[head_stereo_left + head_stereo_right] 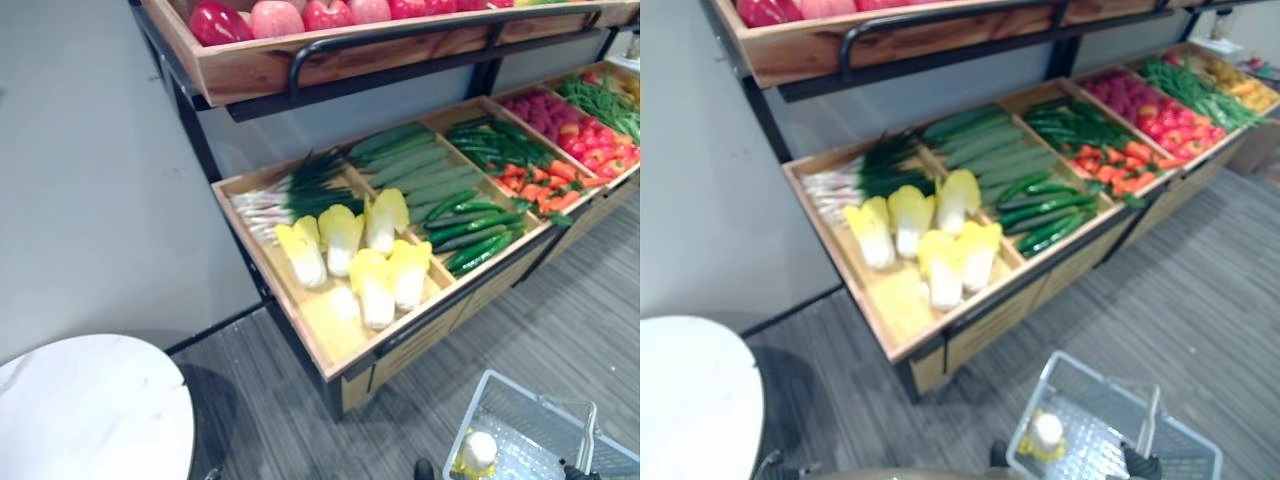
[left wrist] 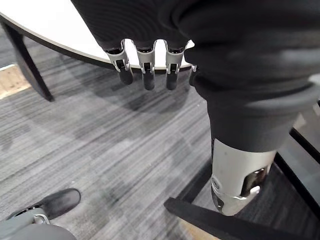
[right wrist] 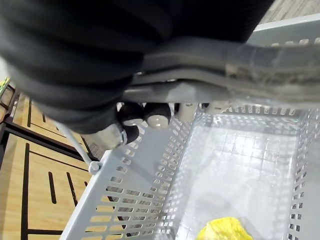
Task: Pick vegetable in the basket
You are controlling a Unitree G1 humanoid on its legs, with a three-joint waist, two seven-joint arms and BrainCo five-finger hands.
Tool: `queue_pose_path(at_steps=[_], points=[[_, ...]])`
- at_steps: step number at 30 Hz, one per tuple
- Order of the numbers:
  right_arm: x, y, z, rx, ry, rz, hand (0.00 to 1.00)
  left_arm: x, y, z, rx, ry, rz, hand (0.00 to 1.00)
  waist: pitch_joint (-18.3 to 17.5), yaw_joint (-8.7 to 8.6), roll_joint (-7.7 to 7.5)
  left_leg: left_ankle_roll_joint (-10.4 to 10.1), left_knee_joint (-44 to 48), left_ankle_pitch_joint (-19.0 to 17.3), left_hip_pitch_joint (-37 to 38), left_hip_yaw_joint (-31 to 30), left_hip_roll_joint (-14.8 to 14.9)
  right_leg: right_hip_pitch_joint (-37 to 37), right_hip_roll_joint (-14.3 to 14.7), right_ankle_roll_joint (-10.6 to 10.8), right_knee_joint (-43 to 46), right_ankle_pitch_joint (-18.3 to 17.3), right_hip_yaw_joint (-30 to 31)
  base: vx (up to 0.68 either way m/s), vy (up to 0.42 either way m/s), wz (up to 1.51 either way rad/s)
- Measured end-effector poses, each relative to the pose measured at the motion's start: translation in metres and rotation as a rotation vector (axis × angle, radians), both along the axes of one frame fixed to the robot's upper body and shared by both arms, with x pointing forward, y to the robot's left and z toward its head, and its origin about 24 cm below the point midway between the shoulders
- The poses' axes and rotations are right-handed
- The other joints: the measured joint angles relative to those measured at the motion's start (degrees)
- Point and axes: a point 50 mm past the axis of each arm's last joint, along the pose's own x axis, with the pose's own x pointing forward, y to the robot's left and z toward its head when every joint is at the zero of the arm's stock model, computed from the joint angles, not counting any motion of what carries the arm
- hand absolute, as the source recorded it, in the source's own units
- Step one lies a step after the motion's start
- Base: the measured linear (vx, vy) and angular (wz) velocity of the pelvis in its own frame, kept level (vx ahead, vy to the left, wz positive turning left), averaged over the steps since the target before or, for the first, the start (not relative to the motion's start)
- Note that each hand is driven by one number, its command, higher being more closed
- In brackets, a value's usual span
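Left eye view: your cabbage [image 1: 478, 452] is in the basket [image 1: 465, 418], in the corner on the robot's left side. You see it nearly end-on, pale stem end up and yellow leaves under it. The long axis looks close to upright, but you can't be sure. The basket is grey mesh over the grey floor [image 1: 560, 310], in front of the shelf [image 1: 300, 330]. Your right hand [image 1: 578, 472] shows as a dark bit at the handle [image 1: 592, 425]. The cabbage is to its left, lower, apart and not touching.

The shelf's left bin has scallions [image 1: 275, 200] at the back and shelf cabbages [image 1: 345, 245] in front. The cabbages' long axes run back to front, white stems toward the front edge. The next bin has pale green gourds [image 1: 410, 165] behind and cucumbers [image 1: 475, 235] in front. Carrots [image 1: 540, 185] and red produce [image 1: 570, 130] lie further right. Apples [image 1: 275, 18] are on the upper tray. A white table [image 1: 90, 410] is at lower left.

Right eye view: same layout, with the cabbage again in the basket's left corner, pale end up.

Left wrist view: your left hand [image 2: 146, 75] is empty and released. Its fingers hang straight over the floor, with the table edge behind them.

Right wrist view: your right hand has its fingers [image 3: 145, 114] curled round the handle, grasping it. The basket's mesh floor is below, and a yellow bit of cabbage lies on it well under the hand, clear of the fingers.
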Motion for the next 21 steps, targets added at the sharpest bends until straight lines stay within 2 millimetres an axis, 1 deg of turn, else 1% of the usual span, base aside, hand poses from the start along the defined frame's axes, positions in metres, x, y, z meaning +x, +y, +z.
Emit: queue_pose_path(at_steps=[2, 3, 4, 5, 6, 7, 8, 9, 10, 11, 12, 13, 14, 15, 16, 17, 18, 19, 20, 21], points=[[0.004, 0.002, 0.000, 0.001, -0.014, 0.010, 1.00, 0.011, -0.004, 0.000, -0.006, -0.015, -0.040, 0.00, 0.5, -0.02, -0.07, 0.4, 2.9, -2.0, -1.0, 2.7, 0.7, -2.8, 0.8, -0.2, 3.8, 0.2, 2.6, -0.12, 0.027, -0.70], [0.012, 0.008, 0.002, -0.002, -0.034, 0.047, 1.00, 0.013, -0.007, 0.000, -0.010, -0.011, -0.054, 0.00, 0.7, 0.09, -0.13, 0.6, 4.9, -3.3, -2.1, 5.0, 1.7, -5.4, 1.5, -2.0, 5.5, 1.9, 4.8, -0.14, 0.046, -0.95], [0.018, 0.011, 0.002, -0.002, -0.048, 0.071, 1.00, 0.015, -0.008, -0.001, -0.014, -0.013, -0.058, 0.00, 0.7, 0.10, -0.21, 0.7, 6.2, -3.9, -2.7, 6.9, 1.8, -6.7, 2.3, -2.2, 5.7, 3.8, 5.7, -0.26, 0.113, -1.42], [0.032, 0.022, 0.004, 0.004, -0.084, 0.121, 1.00, 0.021, -0.008, 0.000, -0.019, -0.031, -0.052, 0.00, 1.2, 0.25, -0.80, 1.6, 7.2, -4.3, -3.3, 11.1, 2.2, -8.8, 4.0, -2.8, 3.8, 10.0, 6.8, -0.29, 0.089, -1.81], [0.052, 0.033, 0.007, 0.016, -0.133, 0.170, 1.00, 0.018, -0.007, 0.000, -0.017, -0.024, -0.048, 0.00, 2.2, 0.86, 0.65, 2.5, 7.0, -3.9, -2.8, 16.0, 4.2, -9.0, 5.6, -4.2, -0.8, 17.0, 5.6, -0.28, 0.083, -1.76], [0.059, 0.038, 0.008, 0.021, -0.151, 0.185, 1.00, 0.021, -0.007, 0.001, -0.016, -0.033, -0.052, 0.00, 3.2, 0.45, -0.06, 3.0, 7.2, -3.6, -2.8, 17.5, 4.8, -9.5, 5.7, -7.1, 3.2, 13.6, 1.4, -0.19, -0.002, -1.48], [0.062, 0.039, 0.009, 0.021, -0.159, 0.190, 1.00, 0.029, -0.005, 0.004, -0.009, -0.059, -0.059, 0.00, 4.6, 0.39, 0.30, 3.0, 6.7, -2.7, -2.0, 20.2, 5.8, -11.0, 4.0, -9.8, 17.8, 0.2, -8.8, -0.07, 0.002, -1.01], [0.062, 0.039, 0.009, 0.022, -0.158, 0.188, 1.00, 0.027, -0.004, 0.004, -0.007, -0.057, -0.059, 0.00, 5.4, 0.59, 0.04, 3.1, 5.8, -1.9, -0.3, 22.3, 6.0, -10.0, 2.8, -10.4, 24.4, -4.8, -12.7, -0.04, -0.006, -1.00], [0.061, 0.039, 0.008, 0.023, -0.154, 0.190, 1.00, 0.024, -0.004, 0.003, -0.010, -0.049, -0.058, 0.00, 5.6, 0.73, -0.10, 3.2, 5.7, -1.6, 0.4, 23.4, 6.2, -8.9, 2.2, -10.2, 26.8, -6.7, -14.4, -0.03, -0.008, -1.05], [0.062, 0.041, 0.008, 0.024, -0.152, 0.204, 1.00, 0.015, -0.004, 0.001, -0.020, -0.025, -0.057, 0.00, 5.6, 0.74, -0.42, 3.3, 6.3, -1.5, 1.2, 26.0, 6.4, -6.6, 0.7, -9.9, 29.2, -9.2, -16.8, -0.07, -0.041, -1.16], [0.063, 0.043, 0.007, 0.026, -0.148, 0.222, 1.00, 0.011, -0.003, 0.001, -0.024, -0.016, -0.053, 0.00, 5.7, 0.68, -1.26, 3.3, 7.5, -1.6, 1.3, 28.5, 6.2, -6.2, -0.2, -9.6, 28.8, -10.2, -17.9, -0.08, -0.064, -1.17], [0.065, 0.045, 0.007, 0.026, -0.148, 0.236, 1.00, 0.010, -0.002, 0.001, -0.026, -0.015, -0.048, 0.00, 6.1, 0.57, -1.79, 3.5, 8.0, -1.4, 1.4, 29.5, 6.0, -6.3, -0.2, -9.7, 28.0, -10.1, -18.6, -0.09, -0.093, -1.23], [0.069, 0.047, 0.008, 0.028, -0.149, 0.253, 1.00, 0.010, -0.001, 0.001, -0.038, -0.019, -0.030, 0.00, 6.4, 0.63, -2.16, 5.1, 8.6, -0.4, 1.2, 30.6, 5.3, -5.9, 1.7, -9.9, 24.0, -8.2, -17.7, -0.14, -0.114, -1.35], [0.076, 0.050, 0.009, 0.030, -0.156, 0.275, 1.00, 0.008, 0.000, 0.001, -0.053, -0.020, -0.004, 0.00, 6.4, 1.33, -1.03, 7.0, 9.5, 1.3, -0.9, 31.3, 7.2, -4.1, 4.6, -8.5, 14.3, -2.6, -14.3, -0.14, -0.139, -1.36], [0.079, 0.049, 0.010, 0.026, -0.160, 0.281, 1.00, 0.009, -0.004, -0.001, -0.068, -0.021, -0.001, 0.00, 6.3, 1.73, 0.09, 6.1, 9.0, 2.3, -1.3, 31.8, 8.1, -4.2, 4.5, -10.1, 14.8, -4.2, -14.6, -0.06, -0.110, -1.14], [0.082, 0.045, 0.013, 0.014, -0.157, 0.287, 1.00, 0.015, -0.007, -0.001, -0.075, -0.030, -0.020, 0.00, 6.5, 1.56, 0.27, 5.5, 7.7, 3.1, -1.1, 33.2, 7.3, -6.1, 0.5, -9.6, 25.2, -9.7, -15.9, 0.02, -0.100, -0.85], [0.080, 0.044, 0.012, 0.014, -0.143, 0.291, 1.00, 0.021, -0.003, 0.001, -0.063, -0.036, -0.040, 0.00, 6.3, 1.66, -0.99, 5.3, 7.3, 3.2, -1.1, 34.8, 5.9, -5.4, -3.0, -5.6, 26.5, -11.8, -15.9, 0.04, -0.095, -0.80], [0.081, 0.046, 0.011, 0.020, -0.138, 0.300, 1.00, 0.022, 0.000, 0.003, -0.054, -0.037, -0.040, 0.00, 6.5, 1.73, -1.80, 5.2, 7.5, 3.3, -1.2, 35.7, 5.8, -4.9, -3.5, -3.9, 24.5, -12.5, -15.4, -0.04, -0.217, -0.74], [0.087, 0.050, 0.013, 0.018, -0.141, 0.336, 1.00, 0.022, 0.004, 0.003, -0.047, -0.033, -0.039, 0.00, 6.6, 1.71, -2.09, 4.1, 8.2, 4.0, -2.0, 36.5, 6.2, -4.0, -2.4, -3.9, 20.5, -13.1, -16.0, -0.06, -0.304, -0.74], [0.088, 0.051, 0.014, 0.007, -0.133, 0.380, 1.00, 0.023, 0.000, 0.002, -0.057, -0.033, -0.040, 0.00, 6.8, 1.50, -1.94, 3.1, 9.4, 4.6, -2.1, 37.5, 7.3, -2.8, -1.1, -3.9, 16.9, -13.1, -15.9, -0.07, -0.320, -0.67]])
